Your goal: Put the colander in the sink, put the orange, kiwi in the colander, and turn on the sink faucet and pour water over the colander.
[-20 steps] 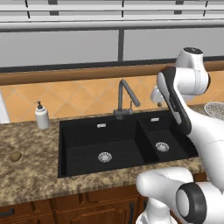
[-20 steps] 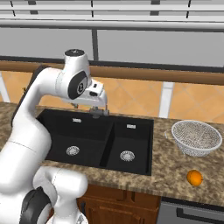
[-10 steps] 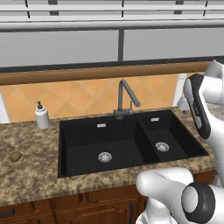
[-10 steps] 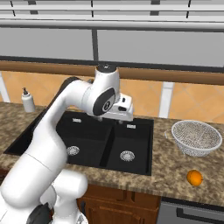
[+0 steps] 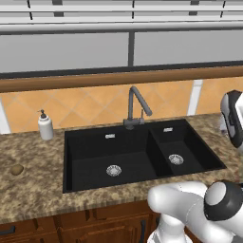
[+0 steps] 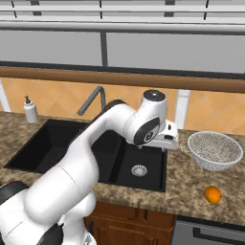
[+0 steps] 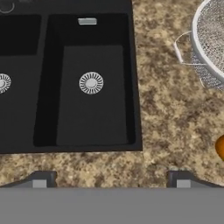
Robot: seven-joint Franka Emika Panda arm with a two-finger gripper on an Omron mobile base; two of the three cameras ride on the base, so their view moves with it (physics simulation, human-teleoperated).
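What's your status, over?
Tool open, empty, over the sink's right basin. Colander on the counter right of the sink. Nothing in the way.

colander (image 6: 214,150): upright on surface, right of frame, empty | orange (image 6: 212,194): lower right, apart from colander | kiwi (image 5: 17,169): left edge | sink (image 5: 137,152): centre, basins bare | faucet (image 5: 136,107): behind sink

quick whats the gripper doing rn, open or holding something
Gripper: open and empty, above the sink's right basin.
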